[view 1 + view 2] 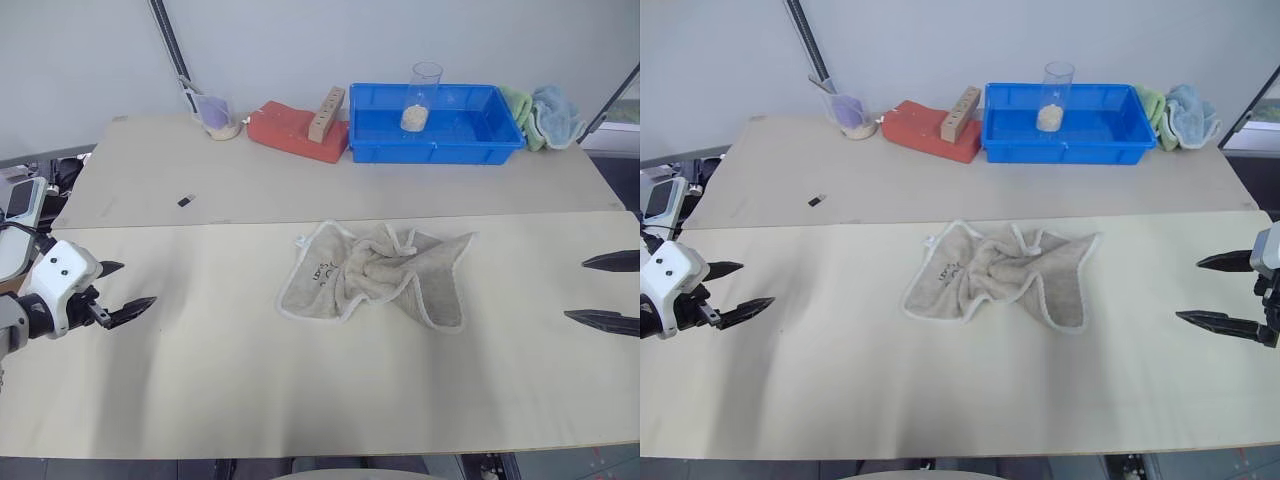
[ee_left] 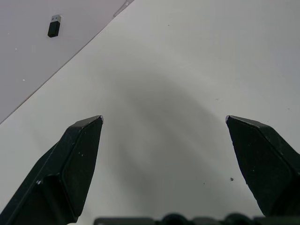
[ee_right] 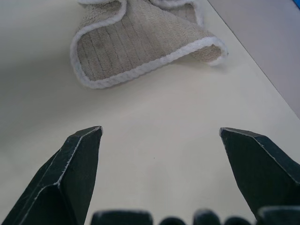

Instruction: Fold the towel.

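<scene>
Crumpled towel (image 1: pixel 375 275) at mid-table (image 1: pixel 250 390); left gripper (image 1: pixel 118 290) and right gripper (image 1: pixel 1210 292) flank it well apart, fingers spread, empty

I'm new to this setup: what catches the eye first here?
A crumpled beige towel lies mid-table between two open grippers, the left and right, both apart from it. Behind it, a bright blue tray holds a clear cup.
</scene>
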